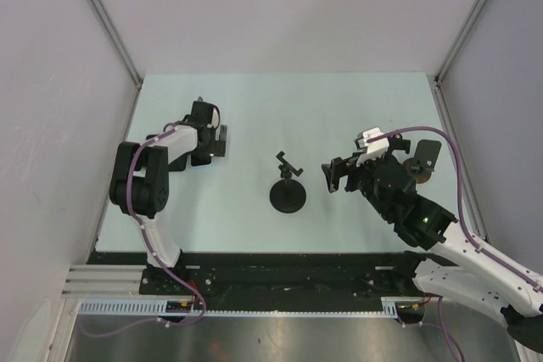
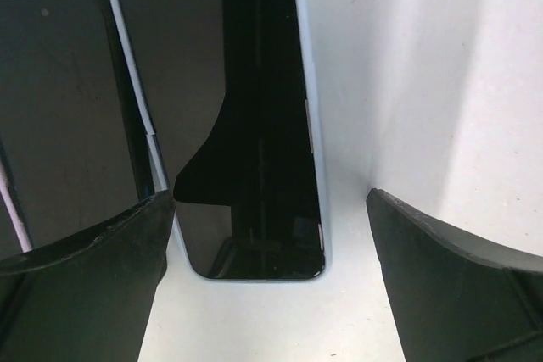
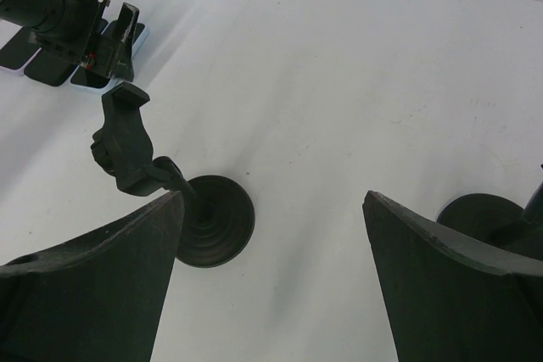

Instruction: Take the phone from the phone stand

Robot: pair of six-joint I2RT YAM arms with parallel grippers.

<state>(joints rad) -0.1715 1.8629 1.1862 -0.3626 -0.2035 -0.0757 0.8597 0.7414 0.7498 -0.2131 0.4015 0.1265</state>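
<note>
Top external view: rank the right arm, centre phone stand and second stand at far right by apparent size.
1. right arm, clearly the largest.
2. centre phone stand.
3. second stand: it looks smaller, but the arm hides part of it, so the order of the two stands is unsure.

The left arm (image 1: 140,180) and right arm (image 1: 450,243) pair black joint housings with white links; purple cables (image 1: 424,130) loop behind the fingers (image 2: 81,294), which are matte black wedges. A green light (image 1: 423,220) glows behind the right ones.
</note>
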